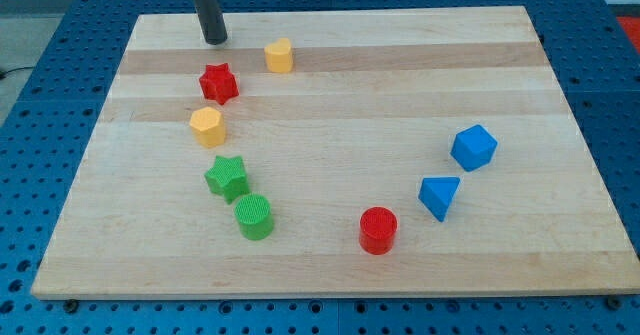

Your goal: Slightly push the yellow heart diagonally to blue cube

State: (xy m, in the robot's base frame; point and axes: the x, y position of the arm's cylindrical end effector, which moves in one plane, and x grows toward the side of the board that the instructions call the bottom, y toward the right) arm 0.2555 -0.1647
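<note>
Seemingly nothing is done: my tip (pixel 215 40) rests apart from the yellow heart (pixel 279 56), well apart from the blue cube (pixel 473 147); no hand fitted.

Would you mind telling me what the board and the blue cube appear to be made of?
The board looks like light wood: pale glued strips with visible grain and a smooth, faintly sheened finish. The blue cube seems to be plastic, possibly printed: uniform saturated colour, matte faces and crisp edges, though the view cannot confirm this.
</note>
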